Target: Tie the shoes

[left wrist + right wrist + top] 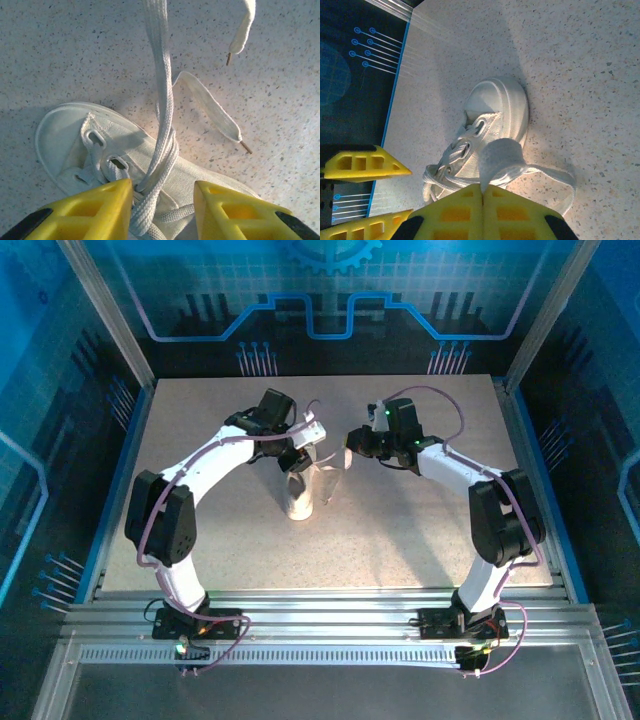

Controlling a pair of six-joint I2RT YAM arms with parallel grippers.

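The white sneaker [298, 502] lies in the middle of the table, its toe toward the back wall. In the left wrist view my left gripper [162, 215] hovers over the shoe [70, 135], open. A twisted pair of lace strands [164, 100] rises between its yellow fingers [100, 210], close to the left one and not pinched. In the right wrist view my right gripper [482, 200] is shut on a fold of lace [502, 155] beside the shoe [500, 105]. Seen from above, the left gripper [297, 458] and right gripper [352, 448] face each other above the shoe's opening.
Two loose lace ends [215, 115] [245, 25] lie or hang over the speckled tabletop [280, 90] past the shoe. The left gripper's yellow fingers [365, 165] show at the left of the right wrist view. Blue walls [60, 440] and aluminium rails [320, 625] bound the table.
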